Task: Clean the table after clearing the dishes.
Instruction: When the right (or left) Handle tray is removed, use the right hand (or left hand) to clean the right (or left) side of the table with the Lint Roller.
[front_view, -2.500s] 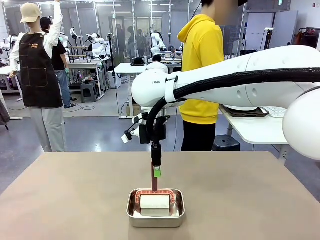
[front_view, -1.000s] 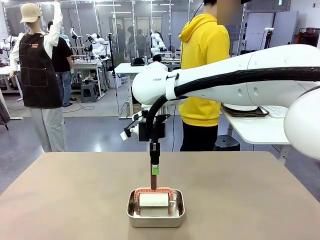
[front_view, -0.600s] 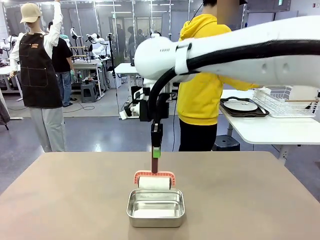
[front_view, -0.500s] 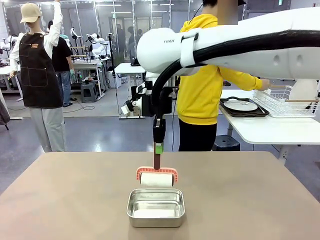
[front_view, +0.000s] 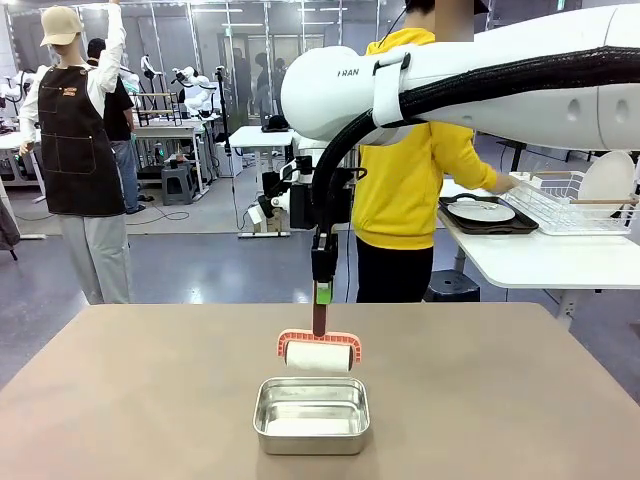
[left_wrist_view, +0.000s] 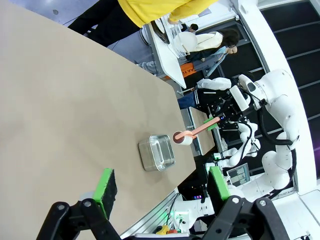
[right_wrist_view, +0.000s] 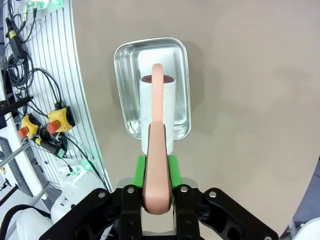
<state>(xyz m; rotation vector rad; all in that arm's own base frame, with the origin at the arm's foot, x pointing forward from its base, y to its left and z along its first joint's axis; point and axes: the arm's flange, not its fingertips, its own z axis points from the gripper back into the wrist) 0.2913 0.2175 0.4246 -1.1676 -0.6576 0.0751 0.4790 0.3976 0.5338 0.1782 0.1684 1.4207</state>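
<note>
Table top is flat and matte. It looks rigid, so you can press on it. Lint roller hangs above the steel pan and is light, I think. Right gripper is clamped on its stiff pink handle — hold it there, not on the paper roll. Left gripper has its jaws apart, empty.

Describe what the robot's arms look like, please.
The right arm is glossy white with rounded joints, small dark lettering and a black ribbed cable strapped along it. Both arms end in black jaws with green pads.
</note>
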